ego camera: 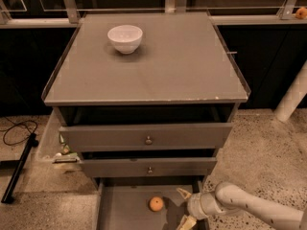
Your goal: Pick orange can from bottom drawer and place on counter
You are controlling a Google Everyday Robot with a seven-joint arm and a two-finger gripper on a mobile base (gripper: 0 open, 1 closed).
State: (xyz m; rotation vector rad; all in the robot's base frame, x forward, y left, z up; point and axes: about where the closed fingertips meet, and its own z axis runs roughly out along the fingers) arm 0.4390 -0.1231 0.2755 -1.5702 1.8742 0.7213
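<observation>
The orange can (156,203) is a small round orange ball lying on the flat gray floor of the pulled-out bottom drawer (125,210), near its middle. My gripper (184,207) reaches in from the lower right on a white arm and sits just right of the ball, not touching it. Its two pale fingers are spread apart, one above and one below, and hold nothing. The counter (182,66) is the broad gray cabinet top above, with a pale chipped front edge.
A white bowl (125,38) stands at the back left of the counter. Two gray drawer fronts with small knobs (148,140) sit above the open drawer. A black cable and stand lie on the floor at left. A white post stands at right.
</observation>
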